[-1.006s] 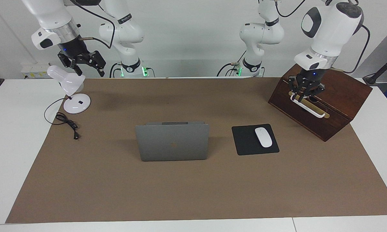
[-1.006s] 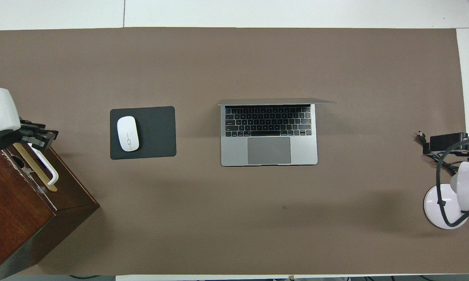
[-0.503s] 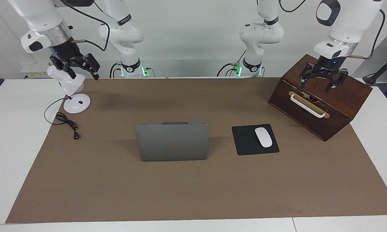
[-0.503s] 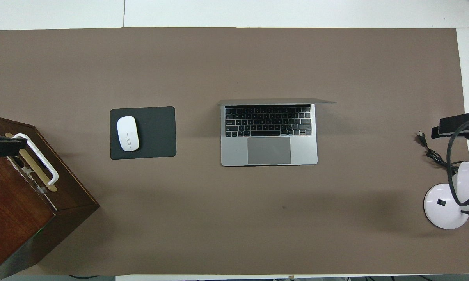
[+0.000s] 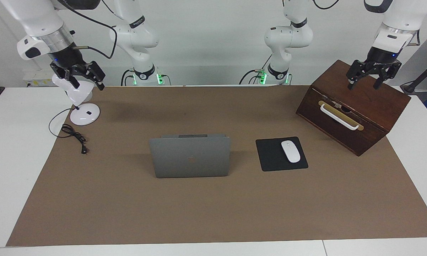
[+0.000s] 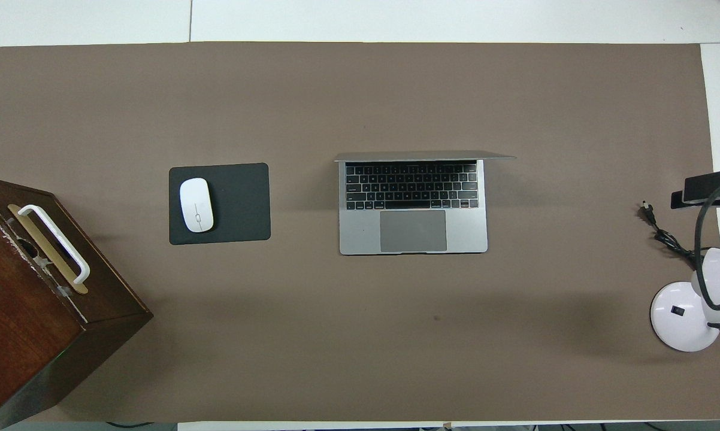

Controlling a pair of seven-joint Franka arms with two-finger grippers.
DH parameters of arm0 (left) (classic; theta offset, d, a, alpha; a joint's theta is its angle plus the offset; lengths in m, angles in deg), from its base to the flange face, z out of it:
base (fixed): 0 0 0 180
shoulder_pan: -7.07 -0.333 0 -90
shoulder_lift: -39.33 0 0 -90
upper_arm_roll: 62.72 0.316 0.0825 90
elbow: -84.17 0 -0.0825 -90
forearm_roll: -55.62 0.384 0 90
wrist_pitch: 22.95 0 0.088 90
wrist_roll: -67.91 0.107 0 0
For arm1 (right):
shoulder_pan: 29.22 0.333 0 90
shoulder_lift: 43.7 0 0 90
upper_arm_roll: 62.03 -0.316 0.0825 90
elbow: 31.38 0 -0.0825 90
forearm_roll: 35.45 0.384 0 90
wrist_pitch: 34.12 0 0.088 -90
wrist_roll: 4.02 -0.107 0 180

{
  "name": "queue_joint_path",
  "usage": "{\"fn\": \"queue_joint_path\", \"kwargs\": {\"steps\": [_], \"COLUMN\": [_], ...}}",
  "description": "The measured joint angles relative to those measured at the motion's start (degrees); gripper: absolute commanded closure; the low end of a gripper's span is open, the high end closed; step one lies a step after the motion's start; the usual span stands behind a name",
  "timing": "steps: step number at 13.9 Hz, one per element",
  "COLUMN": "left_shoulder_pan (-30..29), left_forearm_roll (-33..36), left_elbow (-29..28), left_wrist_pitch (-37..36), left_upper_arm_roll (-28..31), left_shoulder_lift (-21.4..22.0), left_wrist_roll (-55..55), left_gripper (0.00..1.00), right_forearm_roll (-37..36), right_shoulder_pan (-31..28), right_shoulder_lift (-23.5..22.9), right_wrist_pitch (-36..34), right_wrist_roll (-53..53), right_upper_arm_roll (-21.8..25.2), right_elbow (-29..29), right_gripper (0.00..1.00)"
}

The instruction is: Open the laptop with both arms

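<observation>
- The laptop [image 5: 190, 156] stands open mid-table, well apart from both grippers, roughly between them.
- The left gripper [image 5: 367, 81], fingers spread and empty, hangs over the wooden box [image 5: 355, 106].
- The right gripper [image 5: 81, 76], spread and empty, hangs by the lamp [image 5: 76, 101].

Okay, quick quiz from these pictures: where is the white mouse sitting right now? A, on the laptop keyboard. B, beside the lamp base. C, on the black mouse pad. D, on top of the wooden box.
C: the white mouse lies on the black mouse pad, between the open laptop and the wooden box, on the brown mat.
</observation>
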Motion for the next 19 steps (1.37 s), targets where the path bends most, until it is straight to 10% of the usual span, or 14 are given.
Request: {"fn": "queue_joint_path", "kwargs": {"steps": [6,19], "left_shoulder_pan": [0.2,0.9], "left_forearm_roll": [-2.7,-2.7], "left_elbow": [8.6,8.6], "left_wrist_pitch": [-5.9,-4.9], "left_upper_arm_roll": [-1.1,-1.2], "left_shoulder_lift": [-8.8,-9.8], "left_wrist_roll": [-1.8,-5.4], "left_gripper": [0.00,0.00], "right_forearm_roll": [0.0,0.0], "right_shoulder_pan": [0.0,-0.3], "right_shoulder_lift": [-0.1,-0.1], "right_wrist_pitch": [0.4,0.6], "right_wrist_roll": [0.0,0.0], "right_upper_arm_roll": [0.0,0.0], "right_elbow": [0.3,0.4], "right_gripper": [0.00,0.00]}}
